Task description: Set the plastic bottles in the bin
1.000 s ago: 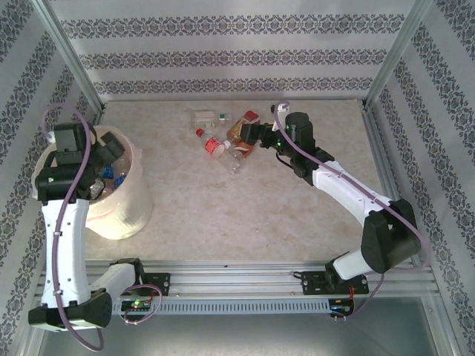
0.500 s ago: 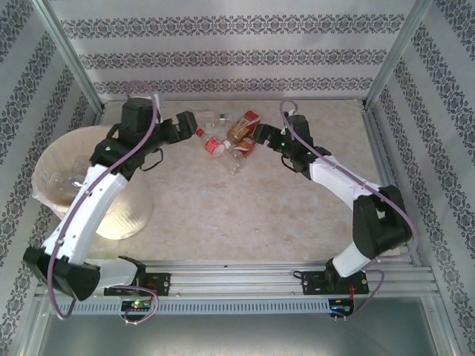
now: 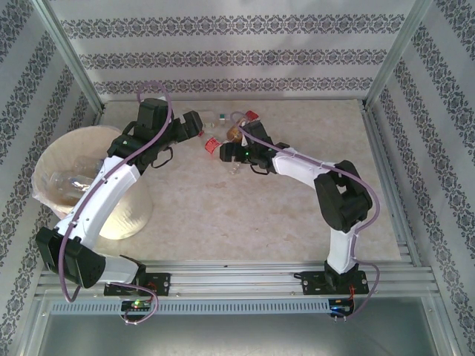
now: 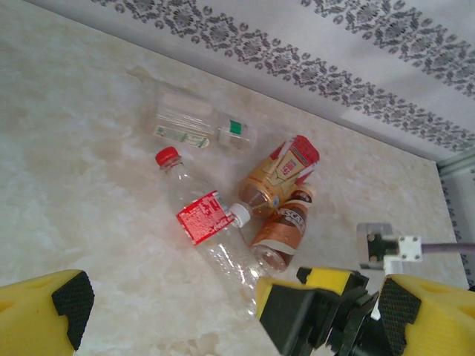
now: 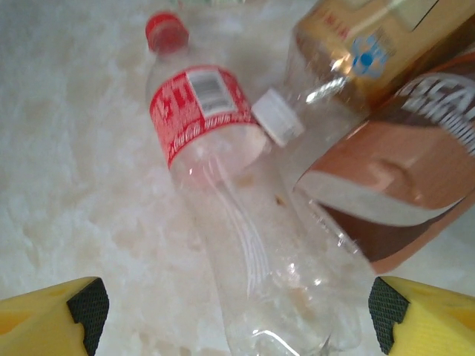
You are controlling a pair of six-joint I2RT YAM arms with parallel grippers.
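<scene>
The left arm rises from its base, bends over the round cream-white plastic bin [image 3: 132, 211] and stretches toward the far middle of the marbled desk [image 3: 237, 222]. There the left claw [image 3: 194, 123] hangs wide open and empty. The right arm is folded sharply at the elbow, with the forearm pointing to the left. The right claw [image 5: 237, 308] is low and widely open, one pad on each side of a clear plastic bottle with red cap and red label [image 5: 215, 185], not clamped on it. This bottle lies on its side on the desk, against an amber bottle with white cap [image 4: 278, 178] and a brown-labelled bottle [image 4: 286, 226]. A clear bottle with green label [image 4: 189, 122] lies near, behind them. Several clear bottles [image 3: 70, 178] lie inside the bin.
</scene>
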